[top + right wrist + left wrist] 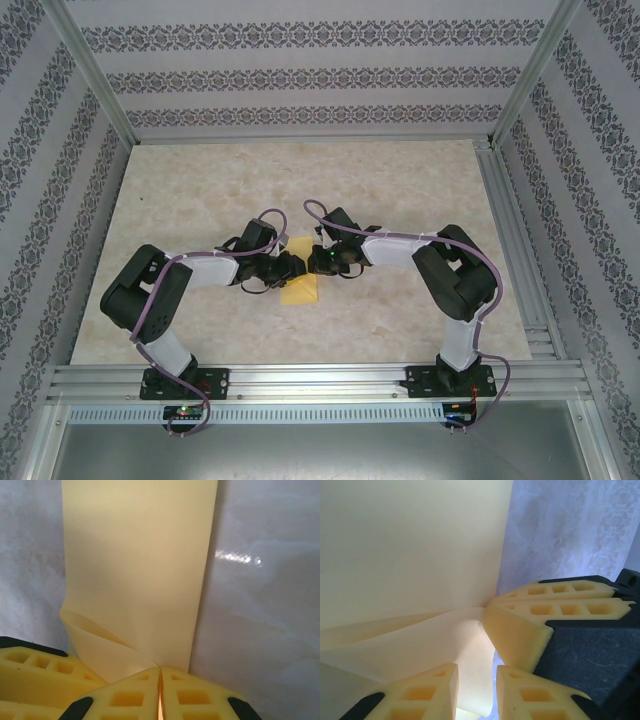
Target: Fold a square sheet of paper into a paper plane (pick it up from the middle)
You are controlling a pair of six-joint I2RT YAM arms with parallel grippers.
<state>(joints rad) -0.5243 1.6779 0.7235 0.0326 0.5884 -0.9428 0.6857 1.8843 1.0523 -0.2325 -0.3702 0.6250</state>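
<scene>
Yellow-orange paper sheet (298, 291) lay near the middle of a marbled beige table (200, 190), between two robot grippers, inside a booth lined with patterned wallpaper (300, 75). An aluminium rail (320, 378) ran along the table's near edge and carried both arm bases. The left arm (205, 272) and the right arm (395, 248) each bent inward so that their wrists met over the sheet.

Seen from the right wrist, the paper (140, 555) stretched away as a long flat strip on the table (265, 605). Both long edges were straight, and its near left corner was lifted into a curled fold. From the left wrist, a broad flat panel of the paper (410, 545) lay at upper left beside the table (570, 525). Creased flaps below it fanned toward one point.

At that point the right gripper (492, 607) met the sheet. Its yellow foam fingers (125, 695) were pressed together on the paper's near end, with a thin line of paper showing in the seam at the right gripper (160, 672).

The left gripper (476, 672) sat just beside it, touching the sheet's left side in the overhead view (291, 268). Its fingers (440, 687) stood apart, and a soft hump of paper rose in the gap between them. One of those pads (35, 667) showed beside the curled fold.
</scene>
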